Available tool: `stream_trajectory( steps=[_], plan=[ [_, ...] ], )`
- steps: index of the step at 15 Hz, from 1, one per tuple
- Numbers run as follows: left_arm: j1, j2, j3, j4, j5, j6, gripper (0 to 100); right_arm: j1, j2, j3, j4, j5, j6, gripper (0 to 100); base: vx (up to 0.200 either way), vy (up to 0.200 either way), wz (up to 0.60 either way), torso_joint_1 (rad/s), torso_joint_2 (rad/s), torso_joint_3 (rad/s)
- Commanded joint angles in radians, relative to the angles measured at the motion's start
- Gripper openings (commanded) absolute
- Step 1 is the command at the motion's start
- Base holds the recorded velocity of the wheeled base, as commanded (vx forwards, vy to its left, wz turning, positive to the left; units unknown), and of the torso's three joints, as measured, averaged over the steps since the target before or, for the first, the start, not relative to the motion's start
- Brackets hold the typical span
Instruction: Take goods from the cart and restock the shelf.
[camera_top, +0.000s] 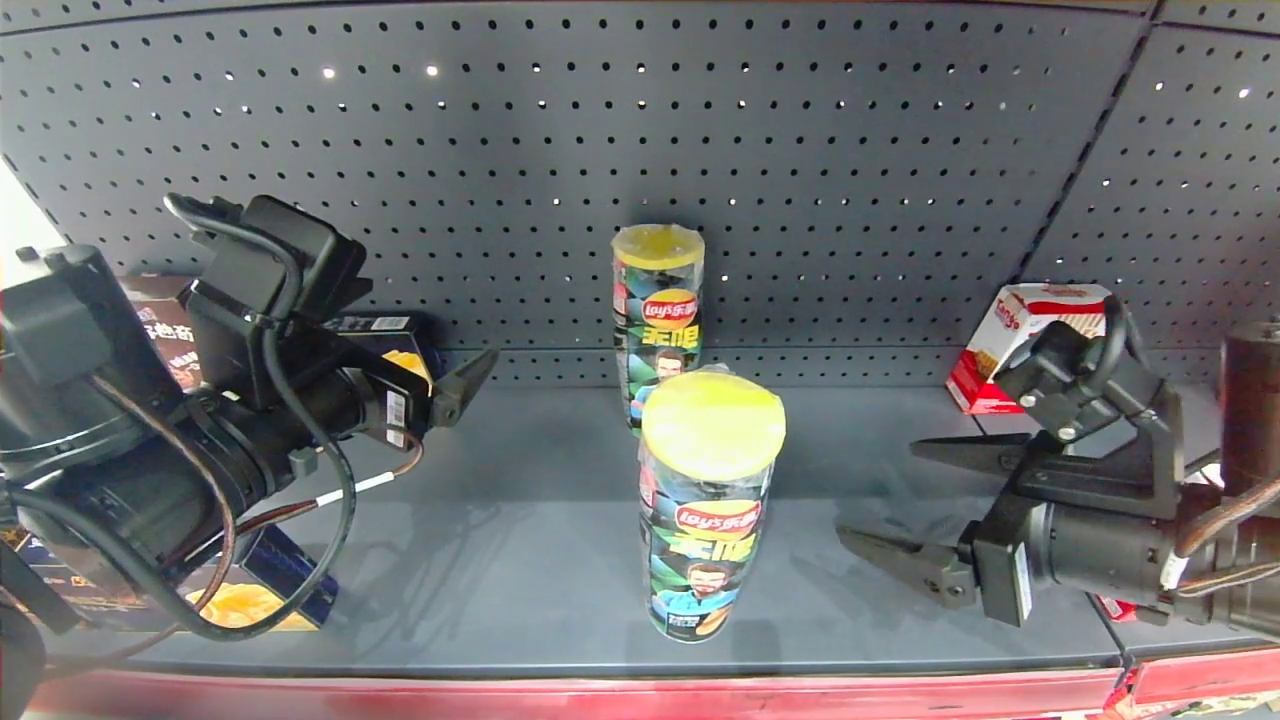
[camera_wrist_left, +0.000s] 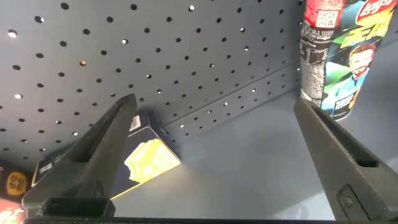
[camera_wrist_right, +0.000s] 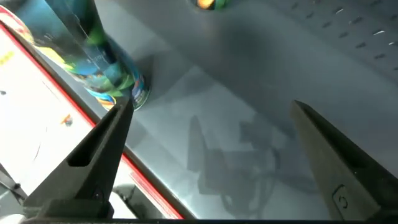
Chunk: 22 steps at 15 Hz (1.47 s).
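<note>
shelf board (camera_top: 500, 560): dark grey metal, with a perforated grey back panel (camera_top: 800, 150) behind it and a red front strip (camera_top: 600, 695) along its near edge.
front can (camera_top: 708, 520): tall cylindrical chip can with a yellow plastic lid and a green-blue printed sleeve. It stands upright near the front edge, about mid-board.
rear can (camera_top: 657, 320): same kind, upright behind the front can and close to the back panel. In the head view the front lid overlaps its base, so I cannot tell whether the two touch.
left gripper (camera_wrist_left: 213, 106): jaws spread wide with nothing between them. It hangs over the left part of the board, angled toward the back panel.
right gripper (camera_top: 878, 490): fingers apart and empty, low over the right part of the board. It is near the front can but clear of it.
left wrist view adds: bare board between the fingers. A dark box with a yellow picture (camera_wrist_left: 149, 158) leans at the back ledge, and the lower half of a can, seemingly the rear one, stands near that ledge.
right wrist view adds: the front can's base sits just inside the red front strip, beside one finger and not between the two.
head view adds: a red-and-white carton (camera_top: 1020, 340) tilted against the back panel at right, and a dark blue box with a yellow chip picture (camera_top: 260, 590) at front left, under the left arm.
</note>
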Motion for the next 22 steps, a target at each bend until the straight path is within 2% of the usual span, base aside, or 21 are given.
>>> stream_trajectory(
  steps=[1, 12, 16, 22],
  plan=[
    [0.001, -0.001, 0.001, -0.001, 0.001, -0.001, 100, 0.034, 0.061, -0.013, 0.0, -0.014, -0.001, 100, 0.0, 0.0, 0.0, 0.0, 0.0, 0.0],
    [0.028, -0.004, -0.008, -0.001, 0.001, 0.001, 100, 0.1, 0.184, -0.102, 0.0, -0.046, -0.001, 100, 0.0, 0.0, 0.0, 0.0, 0.0, 0.0],
    [0.028, -0.005, -0.008, -0.001, 0.001, 0.001, 100, 0.096, 0.154, -0.058, 0.0, -0.048, -0.001, 100, 0.0, 0.0, 0.0, 0.0, 0.0, 0.0],
    [0.028, -0.01, -0.004, -0.001, 0.001, 0.001, 100, 0.108, 0.219, -0.124, -0.002, -0.048, -0.001, 100, 0.0, 0.0, 0.0, 0.0, 0.0, 0.0]
  ],
)
